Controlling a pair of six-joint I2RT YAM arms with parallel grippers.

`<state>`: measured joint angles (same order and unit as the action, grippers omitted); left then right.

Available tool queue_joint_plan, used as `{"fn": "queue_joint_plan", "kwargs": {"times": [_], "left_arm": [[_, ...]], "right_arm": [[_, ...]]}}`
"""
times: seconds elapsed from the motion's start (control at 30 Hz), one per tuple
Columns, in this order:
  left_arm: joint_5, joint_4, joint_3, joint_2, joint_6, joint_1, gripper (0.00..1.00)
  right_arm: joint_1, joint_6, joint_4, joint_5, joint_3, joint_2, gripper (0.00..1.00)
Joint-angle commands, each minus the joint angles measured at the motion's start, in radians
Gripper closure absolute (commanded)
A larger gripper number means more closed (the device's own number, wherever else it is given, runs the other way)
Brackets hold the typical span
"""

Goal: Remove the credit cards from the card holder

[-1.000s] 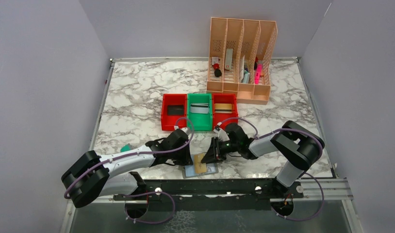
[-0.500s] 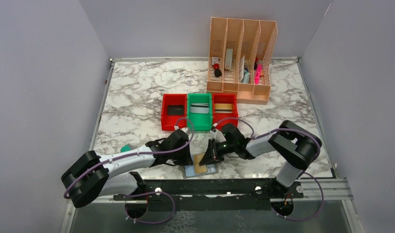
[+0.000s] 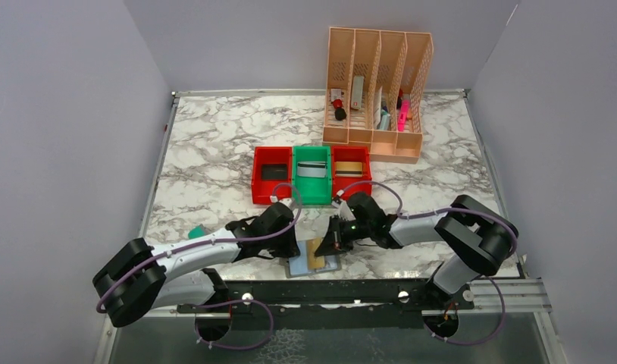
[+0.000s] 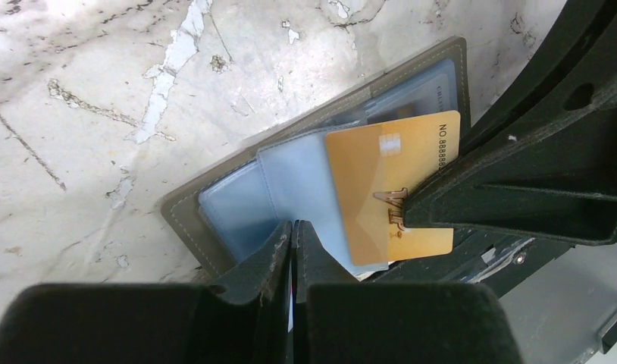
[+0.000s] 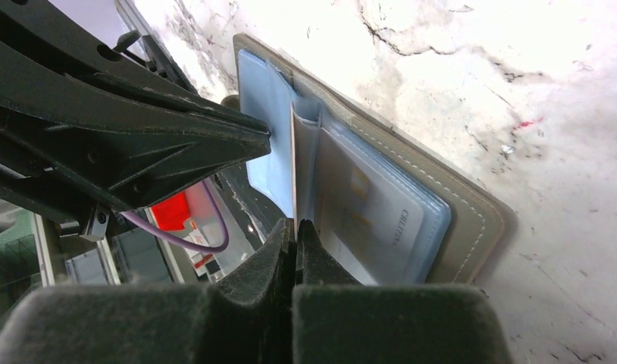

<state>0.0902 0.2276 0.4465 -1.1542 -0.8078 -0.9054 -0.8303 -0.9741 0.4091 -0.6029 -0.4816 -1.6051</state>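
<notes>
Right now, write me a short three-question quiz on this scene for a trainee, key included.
1. True or false: the left claw and the right claw both stand open.
2. Which claw grips the gold card? A) left B) right C) neither
3. Fill in: the middle bin of the row beyond the card holder is coloured ____.
Key: 1 false, both are shut; 2 B; 3 green.
</notes>
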Motion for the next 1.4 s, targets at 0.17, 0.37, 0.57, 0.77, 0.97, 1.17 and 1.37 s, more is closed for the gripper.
{"fn": "queue_joint_plan", "kwargs": {"times": [0.17, 0.37, 0.57, 0.77, 0.97, 1.17, 1.37], "left_arm": [[-0.094, 0.031, -0.015, 0.075, -0.026, -0.003, 0.90], [-0.132, 0.042, -0.009, 0.109, -0.032, -0.003, 0.90], [-0.145, 0.051, -0.021, 0.136, -0.044, -0.003, 0.90], [-0.152, 0.058, -0.017, 0.170, -0.056, -0.003, 0.87], [-0.170, 0.095, -0.013, 0.213, -0.067, -0.003, 0.76], [-0.195, 0.138, 0.011, 0.253, -0.058, -0.003, 0.64], [-0.208, 0.162, 0.013, 0.291, -0.058, -0.003, 0.56]], "right_arm": [[-0.003, 0.075, -0.143, 0.094, -0.031, 0.100, 0.99], [-0.003, 0.192, -0.349, 0.254, -0.093, 0.225, 0.99], [-0.003, 0.215, -0.347, 0.272, -0.090, 0.338, 0.99], [-0.003, 0.273, -0.488, 0.373, -0.152, 0.374, 0.99], [-0.003, 0.340, -0.551, 0.522, -0.167, 0.481, 0.99], [-0.003, 0.452, -0.616, 0.750, -0.221, 0.556, 0.99], [-0.003, 0.622, -0.620, 0.914, -0.288, 0.595, 0.99]]}}
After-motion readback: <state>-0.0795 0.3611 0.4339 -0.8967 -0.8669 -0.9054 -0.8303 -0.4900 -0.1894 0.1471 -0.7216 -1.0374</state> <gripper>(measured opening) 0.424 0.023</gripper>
